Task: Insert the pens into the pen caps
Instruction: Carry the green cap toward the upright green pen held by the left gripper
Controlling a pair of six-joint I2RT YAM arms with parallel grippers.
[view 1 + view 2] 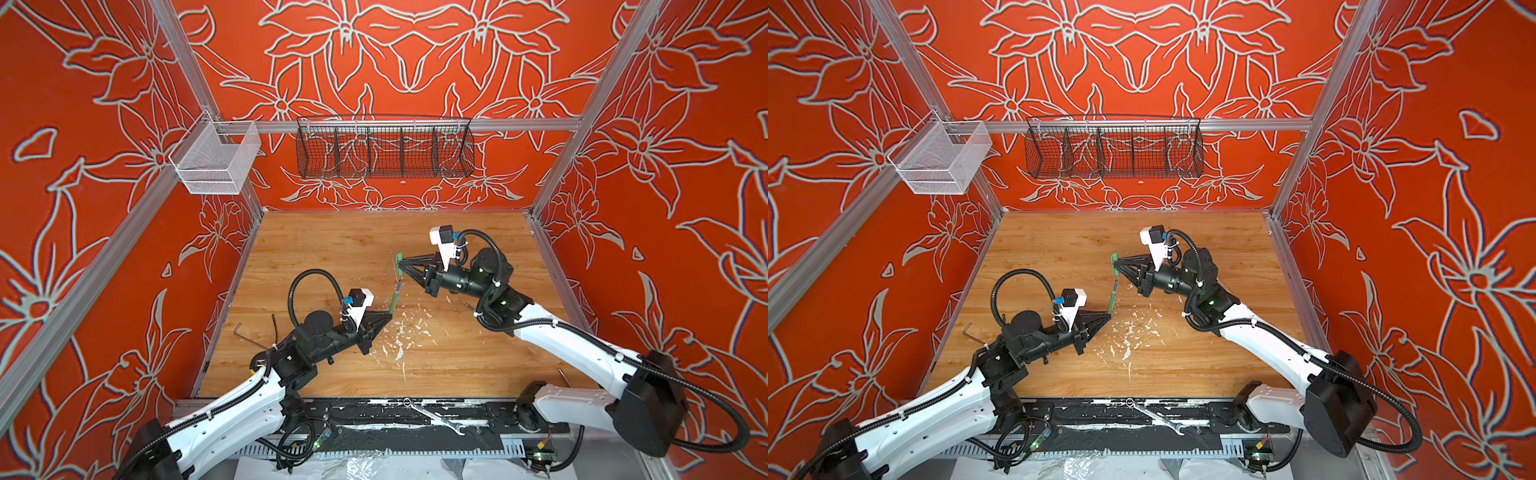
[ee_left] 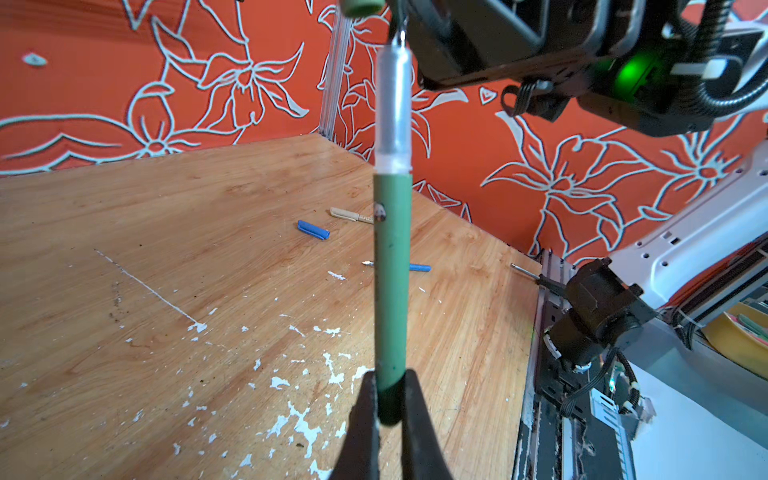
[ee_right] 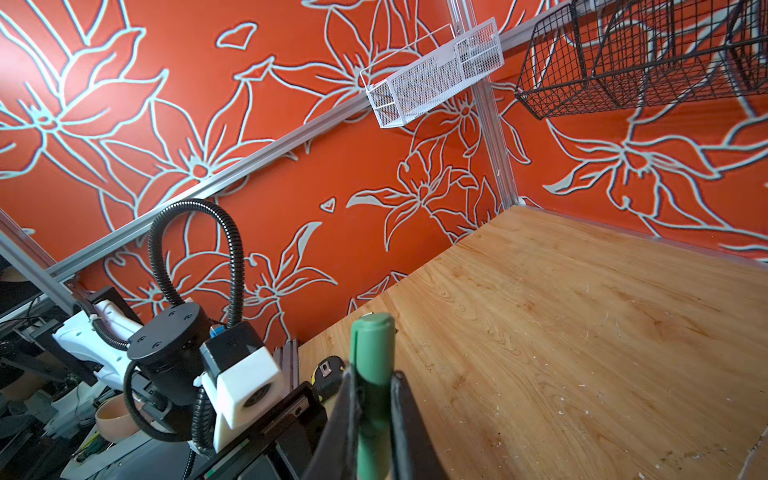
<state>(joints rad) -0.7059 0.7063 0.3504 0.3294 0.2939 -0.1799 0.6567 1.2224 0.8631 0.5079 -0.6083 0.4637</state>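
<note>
We've got the green plastic stick pen [image 1: 395,300] and the short green tube cap [image 1: 399,264] both lifted clear of the wooden tabletop [image 1: 324,249]. They hang over the far edge of the white-flecked patch [image 1: 401,338] of chipped paint, one arm on each. We read that as deliberate: pen and cap can be lined up end to end in mid-air instead of being chased around on the flat.

The left jaws are clamped tight on the pen's rear end. Nearly the whole barrel, the clear neck and the metal nib stick out free toward the cap, which leaves plenty of length to slide in. The right jaws are pinched closed round the cap's body, w/ one end poking out past them.

The nib sits near the cap but isn't in it. In the left wrist view the nib looks offset to one side of the cap's end [image 2: 360,6], so we'd judge some re-aiming is needed before any push.

The rest waits on the tabletop beyond the flecked patch, on the side away from the left arm:
- a blue plastic cap [image 2: 313,230]
- a blue stick pen [image 2: 419,268], partly hidden behind the green barrel
- a beige plastic piece [image 2: 351,215] — cap or capped pen, we can't tell

None of these show in the top views; prob. they're under the right arm.
</note>
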